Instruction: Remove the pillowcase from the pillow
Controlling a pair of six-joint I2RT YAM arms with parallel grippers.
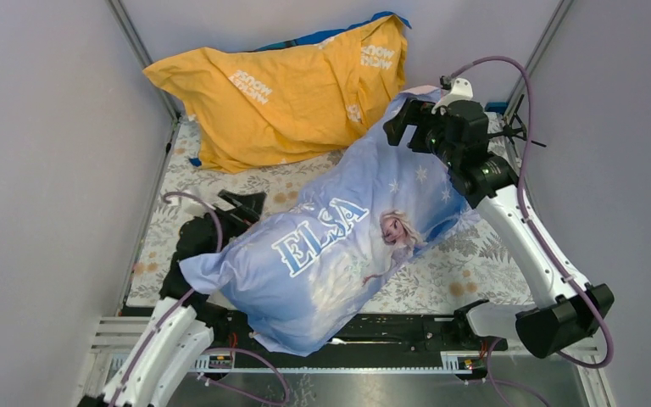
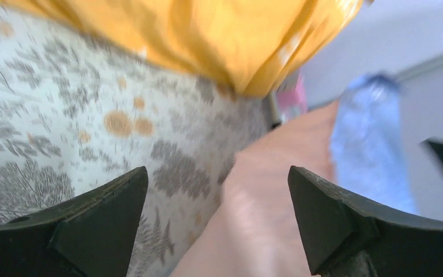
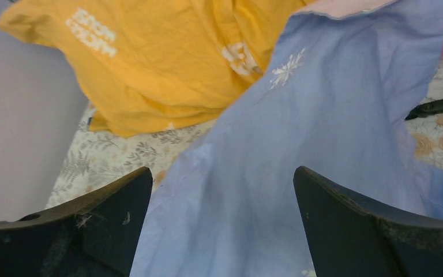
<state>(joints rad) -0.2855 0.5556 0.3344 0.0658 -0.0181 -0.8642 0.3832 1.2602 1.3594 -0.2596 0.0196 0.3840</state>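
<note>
The pillowcase (image 1: 347,237), light blue with a princess and "ELSA" lettering, lies diagonally across the table, stuffed full; the white pillow inside is hidden. My left gripper (image 1: 244,203) is open at the case's near-left end, partly hidden under it. In the left wrist view its jaws (image 2: 218,170) stand wide apart with the case's pale pink face (image 2: 277,190) between them, not gripped. My right gripper (image 1: 397,125) is open above the far-right end. In the right wrist view its jaws (image 3: 222,168) stand wide apart over the blue fabric (image 3: 323,127).
A yellow-orange cushion (image 1: 288,93) with white lettering lies at the back left; it also shows in both wrist views (image 2: 207,34) (image 3: 150,63). The floral table cover (image 1: 475,263) is bounded by grey walls on both sides. A black tripod stands at the right.
</note>
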